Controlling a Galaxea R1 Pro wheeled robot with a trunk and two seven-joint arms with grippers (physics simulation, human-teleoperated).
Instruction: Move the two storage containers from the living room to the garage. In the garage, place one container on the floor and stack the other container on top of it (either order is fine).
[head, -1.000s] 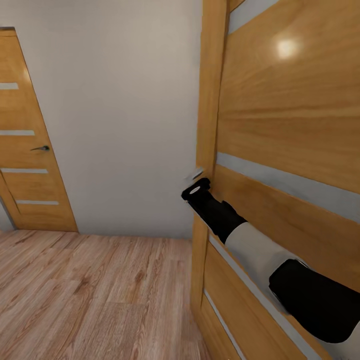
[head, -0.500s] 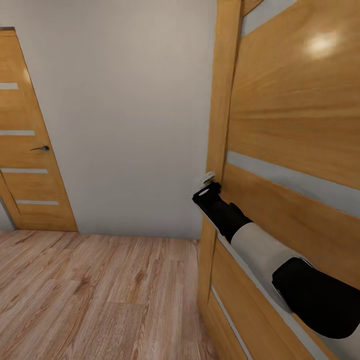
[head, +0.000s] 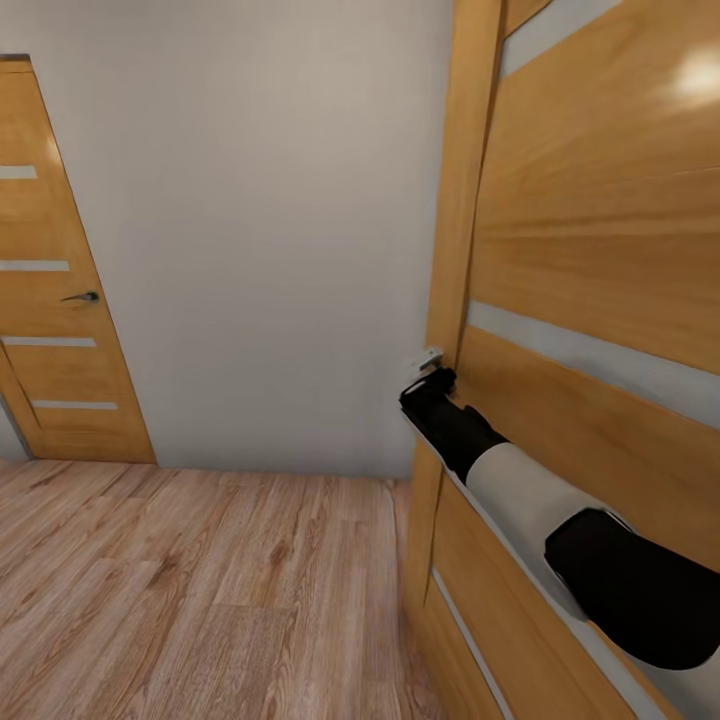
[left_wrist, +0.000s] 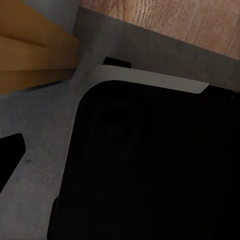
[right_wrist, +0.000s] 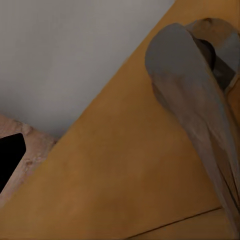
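Head view puts the right arm (head: 560, 510) nearest, black and white, reaching forward along the face of a wooden door (head: 600, 250) that stands ajar close on the robot's right. The right gripper (head: 430, 378) is at the door's free edge, right at a small pale handle (head: 430, 356); whether its fingers are spread or pressed together cannot be told, since the arm's own black wrist hides them. Through the right wrist camera, the grey lever handle (right_wrist: 195, 100) lies very close ahead of that gripper against the orange wood of the door, with grey wall beyond it. Left wrist camera looks onto a black, white-edged part of the robot's own body (left_wrist: 150, 165) just in front of the left gripper, over grey ground with a strip of wood planks further off; the left fingers' state cannot be told either. Below and beyond the right gripper spreads the light wood-plank floor (head: 200, 580), ending at a plain grey-white wall (head: 260, 230). Farthest from the gripper, across the room to its left, stands 1 more wooden door (head: 50, 300), shut, with a dark handle (head: 80, 296). No storage container can be made out.
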